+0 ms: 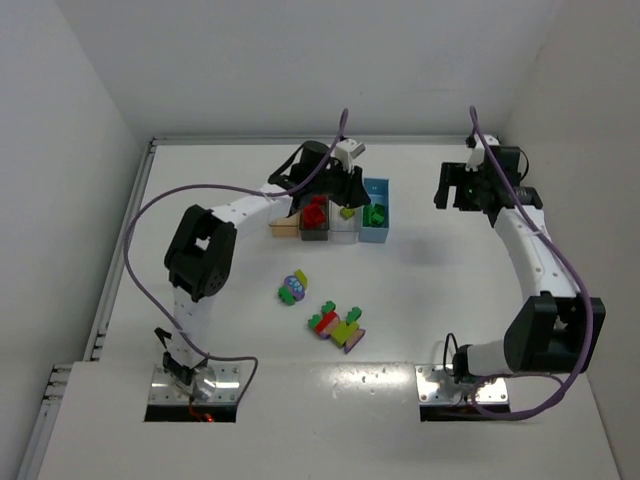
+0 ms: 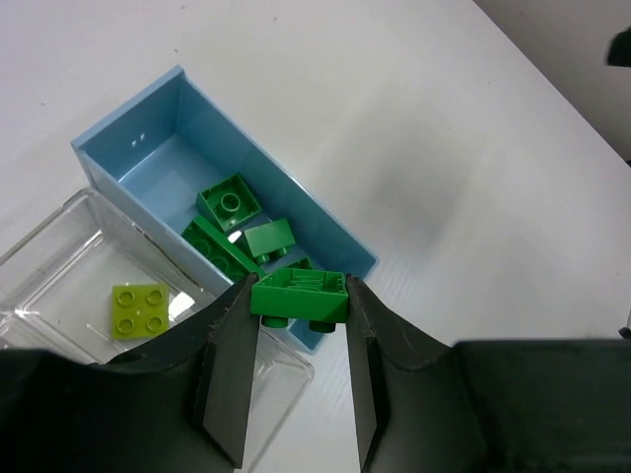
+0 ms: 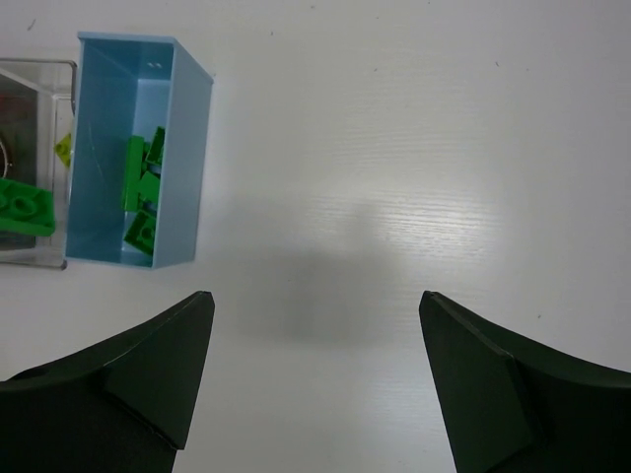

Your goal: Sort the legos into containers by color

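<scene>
My left gripper (image 2: 299, 307) is shut on a dark green brick (image 2: 299, 294), held upside down above the near end of the light blue bin (image 2: 126, 133). That bin holds several green bricks (image 2: 229, 203). Beside it, the clear bin (image 2: 49, 258) holds a lime brick (image 2: 140, 308). From above, the left gripper (image 1: 350, 192) hovers over the row of bins. The dark grey bin (image 1: 314, 234) holds red bricks (image 1: 316, 212), and the tan bin (image 1: 281, 229) is at the row's left. My right gripper (image 1: 449, 187) is open and empty over bare table right of the blue bin (image 3: 187, 148).
Two loose clusters lie mid-table. One is purple, green and lime (image 1: 293, 288). The other is red, green, lime and purple (image 1: 338, 325). White walls close in the table at the back and sides.
</scene>
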### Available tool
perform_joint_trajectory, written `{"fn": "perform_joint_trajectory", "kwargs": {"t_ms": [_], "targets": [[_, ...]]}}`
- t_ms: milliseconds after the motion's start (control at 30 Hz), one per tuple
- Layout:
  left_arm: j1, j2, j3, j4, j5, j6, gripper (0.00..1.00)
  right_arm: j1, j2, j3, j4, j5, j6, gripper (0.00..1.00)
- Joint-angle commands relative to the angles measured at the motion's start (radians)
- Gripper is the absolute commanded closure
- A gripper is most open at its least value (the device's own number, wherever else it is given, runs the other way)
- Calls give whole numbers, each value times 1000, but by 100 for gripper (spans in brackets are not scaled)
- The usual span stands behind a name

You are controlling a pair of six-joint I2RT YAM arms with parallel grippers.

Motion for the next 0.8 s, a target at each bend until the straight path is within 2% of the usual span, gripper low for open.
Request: {"fn": "perform_joint_trajectory", "kwargs": {"t_ms": [0,33,167,267,367,400,500,633,767], "targets": [[-15,48,88,-2,29,0,71,-23,-45,2,8,-33,-3,14],[-15,77,113,-2,38,0,71,-34,-45,2,-1,-44,-2,14],[-24,156,198,-46,39,9,59,-54,-45,11,-1,-64,-2,14],[-24,234,300,-86,39,18,56,-65,-45,20,-10,-87,-2,14],[-24,274,377,-105,39,27,48,-76,-23,20,-20,-105,-2,14],[-24,292,392,-115,39,27,41,-76,-23,29,-20,-105,-2,14],[-24,306,443,-143,26,36,38,-76,1,38,-20,-142,-13,14],[-12,277,430,-154,35,56,38,-76,26,49,-20,-191,-39,14],[28,121,270,-123,71,76,39,-43,47,49,-20,-286,-133,14]]}}
